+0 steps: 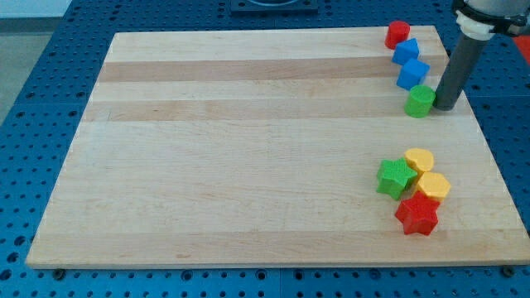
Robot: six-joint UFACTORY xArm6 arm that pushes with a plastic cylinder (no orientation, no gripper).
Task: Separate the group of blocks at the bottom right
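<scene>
At the view's bottom right a group of blocks sits touching: a green star (395,177), a yellow heart (420,159), a yellow hexagon (433,186) and a red star (416,215). My tip (445,107) rests on the board at the upper right, well above this group. It is right beside a green block (421,101), on that block's right.
A chain of blocks runs along the upper right edge of the wooden board (248,141): a red block (397,34), a blue block (406,52) and another blue block (412,74), ending at the green one. The board's right edge is close to my tip.
</scene>
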